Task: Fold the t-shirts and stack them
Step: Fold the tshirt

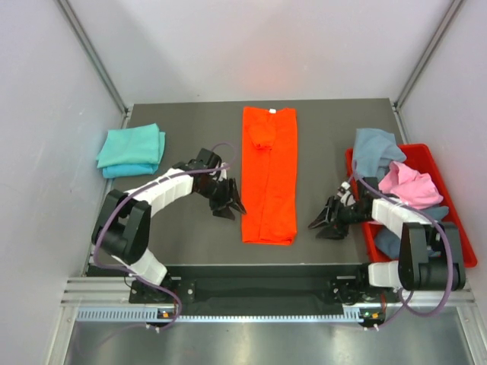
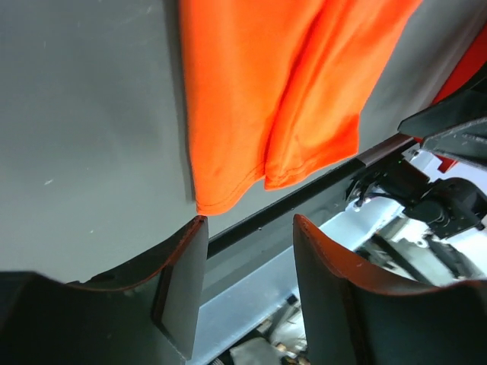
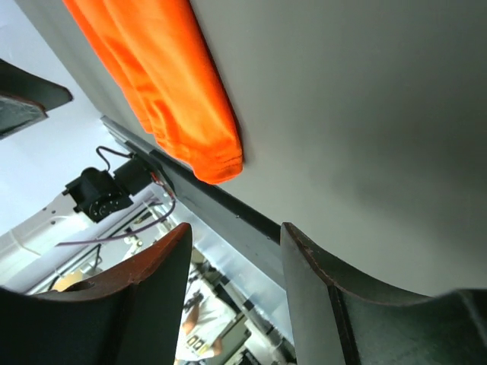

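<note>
While the left claw and right claw gape empty, the orange t-shirt lies folded lengthwise.

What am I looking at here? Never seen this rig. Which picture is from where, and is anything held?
Two small robot arms are bolted at the near edge of a dark table. The wide picture is from a fixed camera above and behind them. The other two come from a camera on each wrist, so the dark prongs at the bottom are that arm's own fingers. In the middle lies an orange t-shirt, folded into a long strip. Folded teal t-shirts sit at the far left. A red bin on the right holds a grey-blue t-shirt and a pink t-shirt, unfolded. The left gripper and right gripper are on either side of the orange shirt's near end, both open, holding nothing.
</note>
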`<move>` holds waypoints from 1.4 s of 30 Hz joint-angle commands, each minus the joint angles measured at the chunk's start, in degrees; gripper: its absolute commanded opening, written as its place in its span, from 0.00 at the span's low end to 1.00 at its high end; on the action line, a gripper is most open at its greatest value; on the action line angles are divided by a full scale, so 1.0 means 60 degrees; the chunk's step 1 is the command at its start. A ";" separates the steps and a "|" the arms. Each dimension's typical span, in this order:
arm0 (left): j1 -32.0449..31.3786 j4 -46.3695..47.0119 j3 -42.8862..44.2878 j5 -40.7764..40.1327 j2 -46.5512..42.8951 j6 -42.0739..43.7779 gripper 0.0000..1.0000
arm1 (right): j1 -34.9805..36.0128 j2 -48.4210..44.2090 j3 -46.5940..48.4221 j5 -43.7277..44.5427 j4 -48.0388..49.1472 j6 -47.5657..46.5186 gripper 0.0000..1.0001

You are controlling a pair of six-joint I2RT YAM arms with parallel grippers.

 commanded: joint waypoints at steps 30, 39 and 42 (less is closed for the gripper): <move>-0.0430 0.1552 -0.1440 0.0704 0.1137 -0.1419 0.50 | 0.3205 0.3195 0.0882 -0.0263 0.3227 0.2732 0.49; -0.0606 0.1581 -0.1440 0.0748 0.1211 -0.1492 0.47 | 0.3220 0.2961 0.0634 -0.0176 0.2803 0.2659 0.46; -0.0723 0.1552 -0.1469 0.0763 0.1196 -0.1522 0.45 | 0.3220 0.2800 0.0385 -0.0132 0.2788 0.2615 0.44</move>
